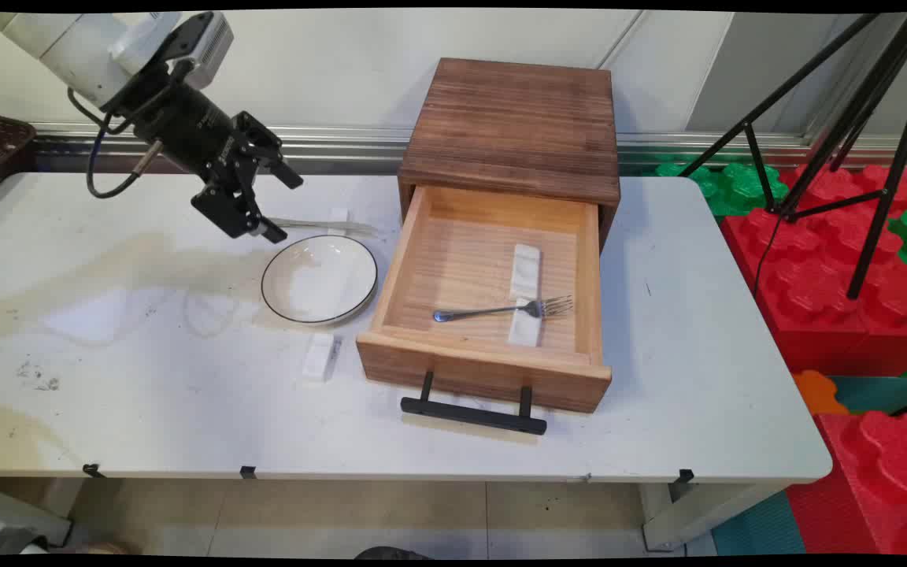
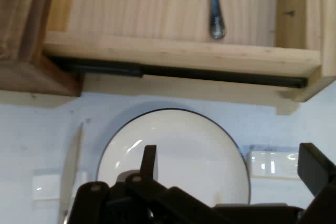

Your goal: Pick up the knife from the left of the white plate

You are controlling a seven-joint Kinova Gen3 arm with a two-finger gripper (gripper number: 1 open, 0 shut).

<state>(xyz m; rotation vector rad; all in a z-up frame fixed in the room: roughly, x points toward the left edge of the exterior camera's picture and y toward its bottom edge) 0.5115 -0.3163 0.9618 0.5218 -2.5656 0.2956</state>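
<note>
A black two-finger gripper (image 1: 276,203) hangs above the white table (image 1: 146,409), fingers spread wide and holding nothing. At its 5 o'clock, just below, sits a round, glossy white plate (image 1: 320,279) with a thin dark rim. A knife (image 1: 323,226) lies on a small white rest at the plate's 12 o'clock, its long axis left to right. At 3 o'clock, an open pale-wood drawer (image 1: 390,268) holds a slim metal fork (image 1: 501,309).
</note>
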